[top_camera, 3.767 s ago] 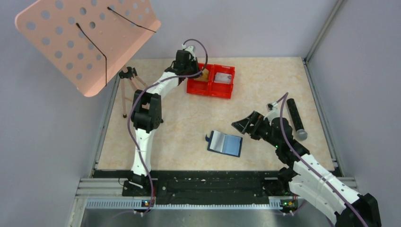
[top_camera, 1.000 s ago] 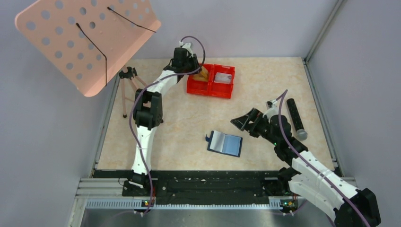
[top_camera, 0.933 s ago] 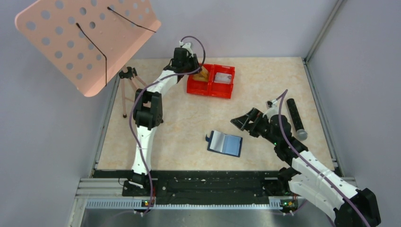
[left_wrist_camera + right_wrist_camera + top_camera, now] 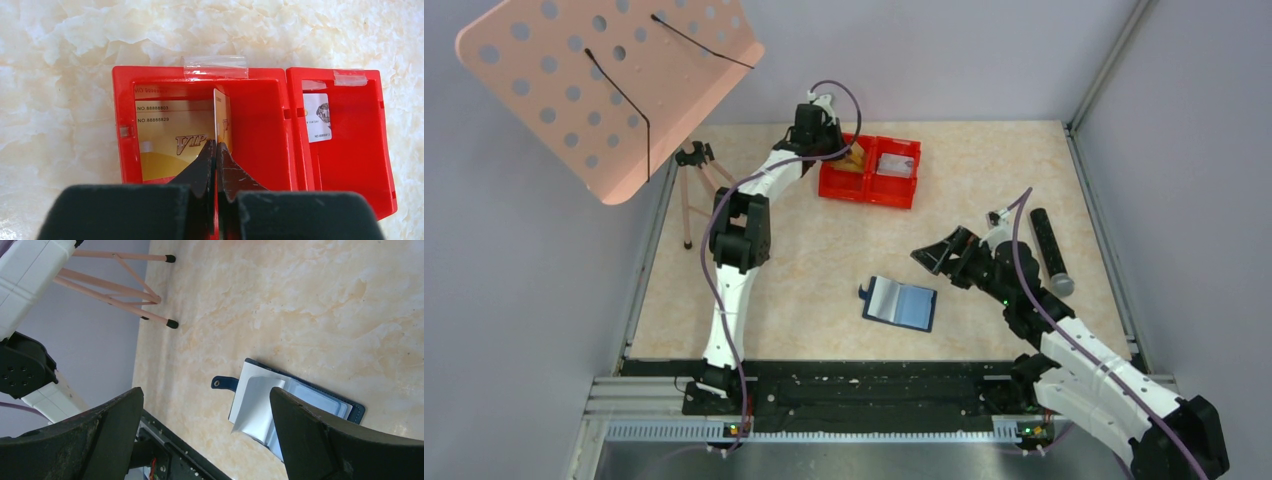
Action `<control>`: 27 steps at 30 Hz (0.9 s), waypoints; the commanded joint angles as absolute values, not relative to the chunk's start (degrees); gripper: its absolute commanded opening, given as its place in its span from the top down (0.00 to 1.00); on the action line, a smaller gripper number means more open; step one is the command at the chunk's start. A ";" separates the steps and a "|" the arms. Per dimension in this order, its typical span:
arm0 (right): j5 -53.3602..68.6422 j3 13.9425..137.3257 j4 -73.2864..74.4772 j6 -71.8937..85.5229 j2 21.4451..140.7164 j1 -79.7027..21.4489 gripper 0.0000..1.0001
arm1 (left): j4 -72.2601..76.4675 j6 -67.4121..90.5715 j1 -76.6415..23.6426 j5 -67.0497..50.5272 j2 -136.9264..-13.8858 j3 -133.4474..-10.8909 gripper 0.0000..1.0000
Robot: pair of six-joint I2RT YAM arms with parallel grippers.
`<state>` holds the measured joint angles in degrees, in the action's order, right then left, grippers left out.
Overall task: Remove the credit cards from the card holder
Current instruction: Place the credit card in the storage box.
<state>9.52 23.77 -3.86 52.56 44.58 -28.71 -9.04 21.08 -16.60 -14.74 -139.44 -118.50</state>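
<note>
The card holder point(image 4: 899, 303) is laid open on the table, pockets upward. Just beyond it, to the right, the right gripper point(image 4: 937, 252) is held with jaws wide apart, empty. Well beyond the card holder, over the red tray point(image 4: 150, 71), the left gripper point(image 4: 216, 149) is clamped on an upright gold card point(image 4: 223, 117). Another gold card point(image 4: 165, 130) lies flat beneath. A silver card point(image 4: 317, 117) is seen in the neighbouring compartment.

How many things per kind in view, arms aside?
gold credit cards: 2 at least, stack unclear
silver-grey credit card: 1
red tray: 1
card holder: 1
black cylinder: 1
music stand: 1
Total: 7 at least
</note>
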 commanded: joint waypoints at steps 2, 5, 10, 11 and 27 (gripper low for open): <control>9.58 25.99 -6.73 52.42 45.18 -28.74 0.03 | -6.35 21.23 -16.42 -14.72 -137.48 -119.88 1.00; 9.78 25.91 -7.18 52.64 45.36 -28.74 0.03 | -5.89 21.72 -16.44 -13.98 -136.59 -119.61 1.00; 9.76 25.68 -7.31 52.73 45.36 -28.76 0.03 | -4.99 22.68 -16.33 -12.02 -135.07 -118.21 1.00; 9.84 25.51 -7.37 52.81 45.41 -28.77 0.03 | -4.63 22.92 -16.28 -11.84 -134.82 -117.80 1.00; 9.84 25.27 -7.99 52.43 45.95 -28.76 0.03 | -4.94 23.30 -15.47 -11.16 -133.88 -116.81 1.00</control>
